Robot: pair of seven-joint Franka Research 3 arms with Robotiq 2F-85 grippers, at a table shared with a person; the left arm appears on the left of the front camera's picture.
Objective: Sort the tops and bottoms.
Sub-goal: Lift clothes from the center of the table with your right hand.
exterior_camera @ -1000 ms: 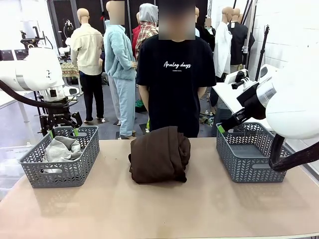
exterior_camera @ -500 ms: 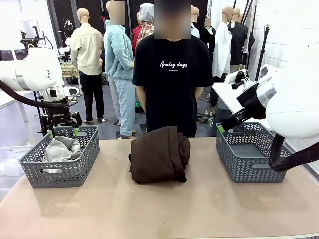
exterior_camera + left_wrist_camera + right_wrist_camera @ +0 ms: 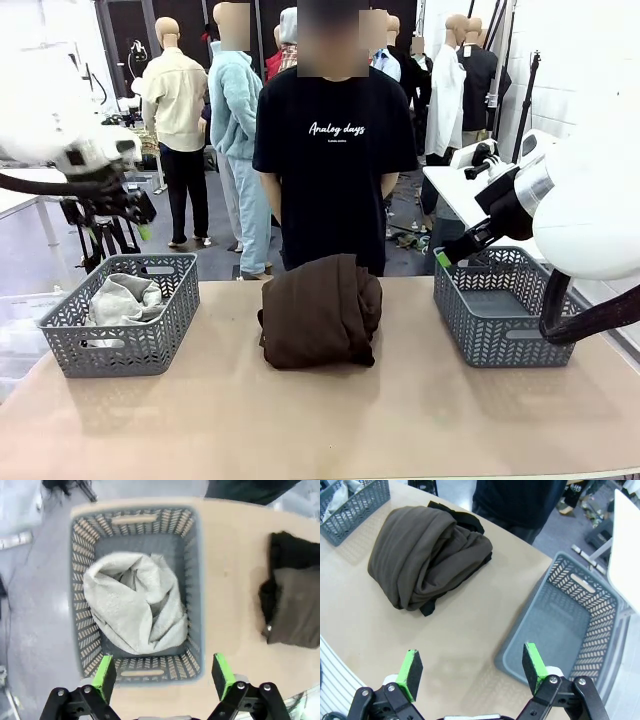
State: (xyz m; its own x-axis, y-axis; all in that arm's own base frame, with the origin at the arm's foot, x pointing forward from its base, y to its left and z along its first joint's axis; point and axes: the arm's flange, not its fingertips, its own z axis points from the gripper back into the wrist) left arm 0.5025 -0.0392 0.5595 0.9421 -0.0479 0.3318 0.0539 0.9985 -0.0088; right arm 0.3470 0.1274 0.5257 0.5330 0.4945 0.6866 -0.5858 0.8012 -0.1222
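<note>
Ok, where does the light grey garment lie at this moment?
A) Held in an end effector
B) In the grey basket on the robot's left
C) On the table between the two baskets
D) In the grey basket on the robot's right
B: the crumpled light grey fabric garment lies inside the grey plastic lattice basket on the robot's left, while the dark brown fabric bundle is what lies on the table between the baskets.

Two baskets (image 3: 120,345) (image 3: 500,335), one grey garment (image 3: 122,298), one brown garment (image 3: 320,310), one person (image 3: 335,170)
</note>
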